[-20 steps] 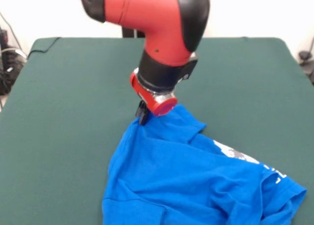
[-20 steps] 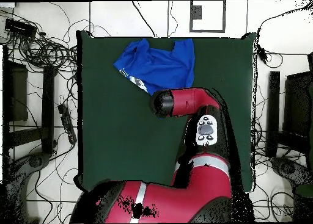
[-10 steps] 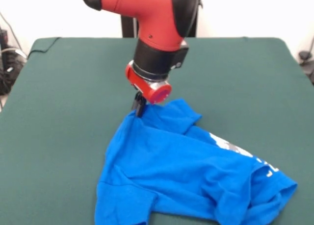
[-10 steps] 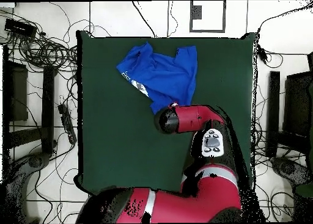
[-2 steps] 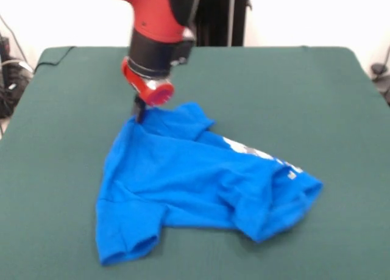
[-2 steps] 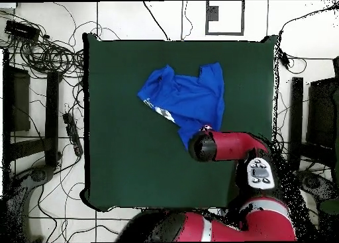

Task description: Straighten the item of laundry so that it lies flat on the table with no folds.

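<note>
Crumpled blue T-shirt (image 5: pixel 195 182) on green table (image 5: pixel 317 97), its far corner pinched by the gripper (image 5: pixel 139 112).

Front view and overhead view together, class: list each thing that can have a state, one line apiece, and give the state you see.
T-shirt: crumpled, with folds, one sleeve doubled over, print partly showing; not flat.
Tool: down at the shirt's far corner, touching the cloth; it is shut, pinching the cloth.
Arm: reaching out over the table, low above the shirt's edge.
Table: covered in green cloth, bearing the shirt.
</note>
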